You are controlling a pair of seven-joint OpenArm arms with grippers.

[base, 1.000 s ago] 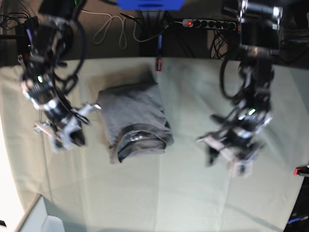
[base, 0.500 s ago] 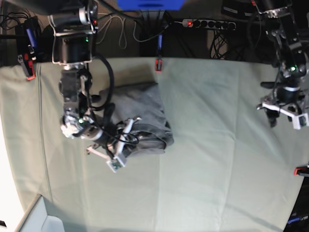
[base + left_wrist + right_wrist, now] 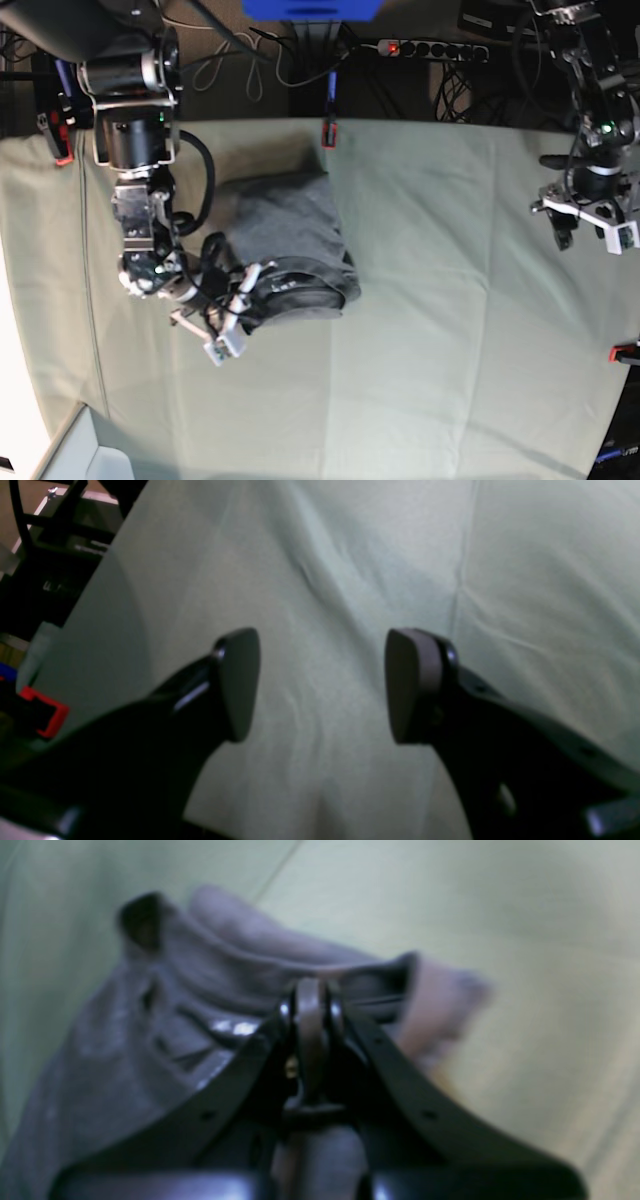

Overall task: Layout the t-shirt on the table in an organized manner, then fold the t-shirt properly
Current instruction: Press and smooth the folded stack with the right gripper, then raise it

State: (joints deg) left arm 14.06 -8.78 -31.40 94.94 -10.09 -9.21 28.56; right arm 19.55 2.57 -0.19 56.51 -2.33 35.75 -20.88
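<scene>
The dark grey t-shirt lies in a folded bundle on the table, just below the red clamp on its far edge. The right gripper is pressed shut at the bundle's collar end, holding nothing visible, and could drag the folds askew. The left gripper hangs partly open and empty, well apart.

A robotics lab or test bench, probably: the table wears a pale green cloth pinned by a red clamp, and behind the right gripper run loose cables and a power strip.
</scene>
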